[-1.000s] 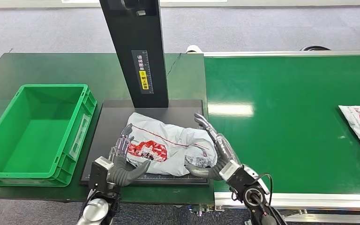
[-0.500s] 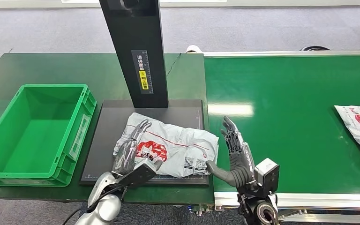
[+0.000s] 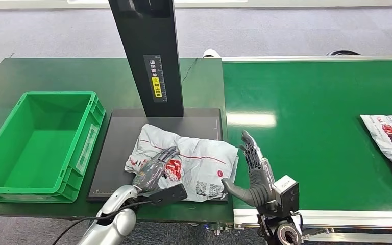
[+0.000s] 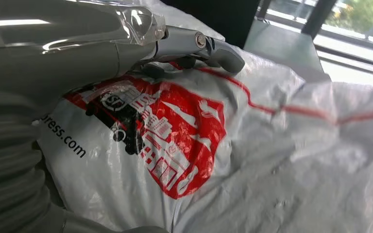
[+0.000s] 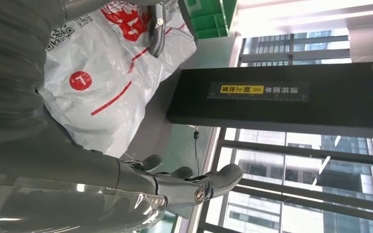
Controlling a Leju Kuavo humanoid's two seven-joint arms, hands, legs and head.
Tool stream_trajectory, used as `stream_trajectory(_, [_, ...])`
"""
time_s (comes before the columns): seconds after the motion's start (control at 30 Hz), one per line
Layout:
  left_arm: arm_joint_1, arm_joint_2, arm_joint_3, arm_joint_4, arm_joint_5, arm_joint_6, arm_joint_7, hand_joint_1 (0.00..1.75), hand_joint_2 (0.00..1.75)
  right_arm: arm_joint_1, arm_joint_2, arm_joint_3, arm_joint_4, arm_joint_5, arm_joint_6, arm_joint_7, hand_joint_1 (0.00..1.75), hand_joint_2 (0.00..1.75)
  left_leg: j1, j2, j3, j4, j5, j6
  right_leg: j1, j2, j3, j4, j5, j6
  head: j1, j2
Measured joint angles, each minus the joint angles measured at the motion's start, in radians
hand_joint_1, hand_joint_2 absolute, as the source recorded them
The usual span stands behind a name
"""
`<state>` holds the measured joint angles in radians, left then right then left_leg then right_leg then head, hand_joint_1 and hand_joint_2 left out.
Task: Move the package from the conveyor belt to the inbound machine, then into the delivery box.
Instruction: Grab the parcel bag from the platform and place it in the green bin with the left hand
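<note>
- The crumpled white plastic mailer package with red printing lies in the lower centre of the head view, on the flat black platform of the inbound machine, in front of the machine's tall black column.
- The left hand comes in from the lower left of centre on a silver arm, its forearm slanting up and to the right. Its dark fingers are stretched out flat on the package's near left part, over the red logo.
- In the left wrist view the fingers press on the plastic; whether the thumb pinches the package from below is hard to tell, so the hold is unclear.
- The right hand stands upright at the lower centre-right, just beside the package's right edge, over the edge of the green conveyor belt. Its fingers are spread and point up, the thumb reaches toward the package, and it holds nothing.
- The green plastic delivery box sits at the left of the frame, beside the platform.
- A second white mailer bag lies at the belt's right edge.
</note>
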<state>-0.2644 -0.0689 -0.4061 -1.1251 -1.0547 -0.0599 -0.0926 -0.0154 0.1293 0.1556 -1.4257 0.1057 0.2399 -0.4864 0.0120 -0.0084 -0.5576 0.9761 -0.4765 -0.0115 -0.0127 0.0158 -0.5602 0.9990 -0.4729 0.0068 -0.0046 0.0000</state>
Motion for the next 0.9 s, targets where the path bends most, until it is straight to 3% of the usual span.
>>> stream_trajectory(0.03, [-0.013, -0.001, -0.005, 0.021, -0.012, -0.007, -0.002, 1.68, 1.75, 0.001, 0.004, -0.001, 0.0, 0.008, -0.004, 0.0, 0.0, 1.75, 0.0, -0.001, 0.001, 0.0, 0.0, 0.0, 0.0, -0.001, 0.001, 0.0, 0.0, 0.0, 0.0, 0.0])
stream_trajectory(0.07, [-0.025, -0.002, -0.009, 0.041, -0.02, -0.011, -0.004, 1.75, 1.75, 0.002, 0.008, -0.002, 0.0, 0.013, -0.008, 0.0, 0.0, 1.75, 0.0, -0.002, 0.002, 0.0, 0.0, 0.0, 0.0, -0.003, 0.003, 0.0, -0.001, 0.0, 0.0, 0.0])
stream_trajectory(0.27, [-0.058, -0.007, -0.01, 0.103, -0.012, 0.006, -0.028, 1.75, 1.75, 0.018, 0.029, -0.025, -0.002, 0.011, -0.024, 0.008, 0.0, 1.75, -0.001, -0.003, 0.006, 0.0, 0.0, 0.0, -0.001, -0.004, 0.009, 0.0, -0.001, 0.001, 0.0, 0.0])
stream_trajectory(0.9, [-0.062, -0.013, -0.002, 0.106, 0.015, 0.029, -0.039, 1.75, 1.75, 0.04, 0.039, -0.055, -0.017, 0.011, -0.028, 0.011, 0.0, 1.75, -0.001, -0.003, 0.008, 0.0, 0.0, 0.0, -0.001, -0.004, 0.009, 0.0, -0.001, 0.001, 0.0, 0.0])
